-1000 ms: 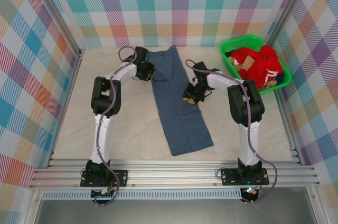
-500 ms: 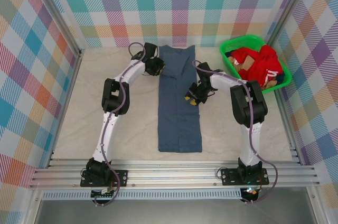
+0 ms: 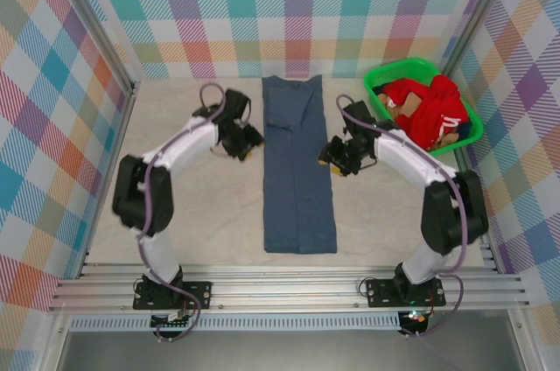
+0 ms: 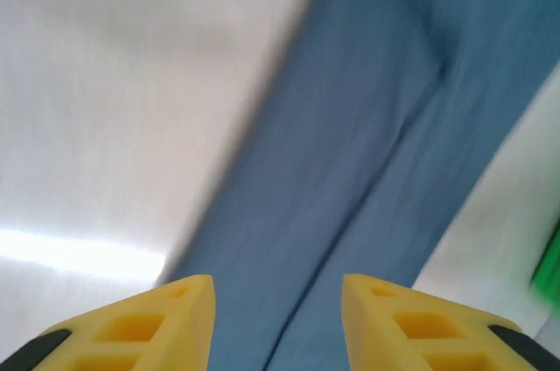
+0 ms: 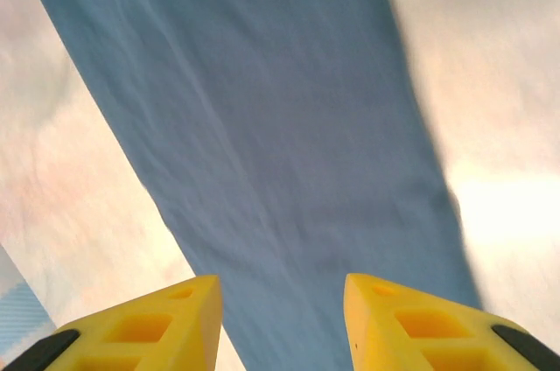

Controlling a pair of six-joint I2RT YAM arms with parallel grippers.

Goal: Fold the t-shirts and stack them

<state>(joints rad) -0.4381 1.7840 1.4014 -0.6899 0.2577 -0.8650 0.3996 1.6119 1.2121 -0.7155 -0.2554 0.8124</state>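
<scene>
T-shirt (image 3: 299,170) in plain slate-blue lies flat down the middle of the table (image 3: 201,213), folded into one long narrow strip running from the far wall towards the arm bases, its near end squared off. From the left wrist the cloth (image 4: 350,170) shows a lengthwise crease; from the right wrist it (image 5: 289,126) looks smooth.

The left gripper (image 3: 254,139) (image 4: 276,318) hangs just off the strip's left edge near its far half, yellow fingers apart with nothing between them. The right gripper (image 3: 331,161) (image 5: 280,318) sits just off the right edge, likewise parted and empty.

In the far right corner stands a green basket (image 3: 401,65) heaped with red garments (image 3: 429,108), well apart from the strip.
</scene>
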